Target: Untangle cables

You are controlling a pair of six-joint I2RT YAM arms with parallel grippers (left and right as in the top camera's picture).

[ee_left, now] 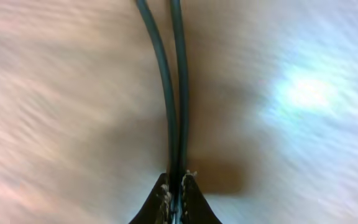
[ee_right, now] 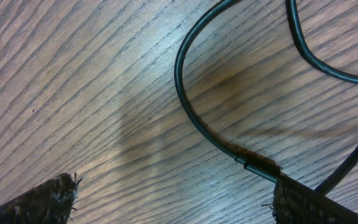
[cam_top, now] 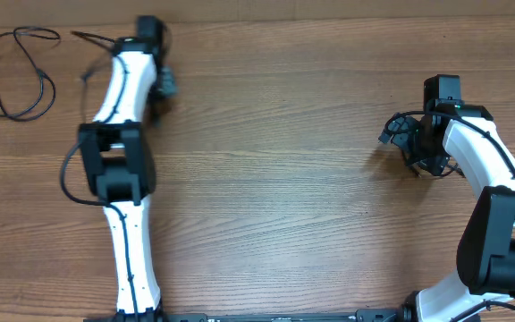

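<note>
Lying in three spots on the wooden table (cam_top: 275, 206), the thin black cables were apart from one another. The looped cable (cam_top: 21, 76) sprawled in a loose open ring at the far left corner, nothing touching it. The doubled cable (ee_left: 169, 93) ran as two strands side by side into the left gripper (ee_left: 176, 190), whose jaws were pinched tight on both strands. The clumped cable (cam_top: 403, 132) sat bunched at the right side. The right gripper (ee_right: 174, 190) hung over it, jaws spread wide and holding nothing. A curve of that cord passed between them, and its sleeved end ran up against one finger (ee_right: 309, 205).
</note>
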